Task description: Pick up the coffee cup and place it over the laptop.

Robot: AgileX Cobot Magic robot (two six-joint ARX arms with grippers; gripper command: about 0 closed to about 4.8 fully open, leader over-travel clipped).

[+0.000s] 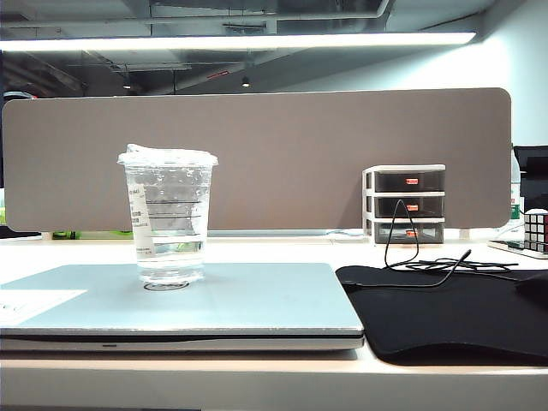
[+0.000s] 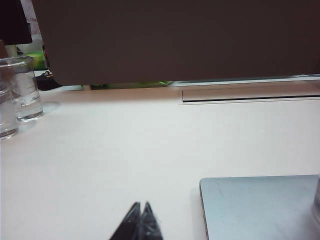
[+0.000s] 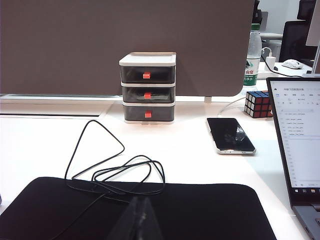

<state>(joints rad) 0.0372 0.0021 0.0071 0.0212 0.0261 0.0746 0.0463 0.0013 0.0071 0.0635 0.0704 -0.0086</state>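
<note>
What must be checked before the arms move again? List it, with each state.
1. coffee cup upright on the laptop lid: ok.
2. Cup sits over the lid's logo, well in from the edges: ok.
3. left gripper shut, empty, above bare table beside the laptop: ok.
4. right gripper shut, empty, over the black mat: ok.
5. Loose black cable lies just ahead of the right gripper: not ok.

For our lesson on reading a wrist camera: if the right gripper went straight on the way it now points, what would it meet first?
The right gripper, jaws shut, points over the black mat. Probably first the looped black cable, then the small drawer unit; depth is unclear.
</note>
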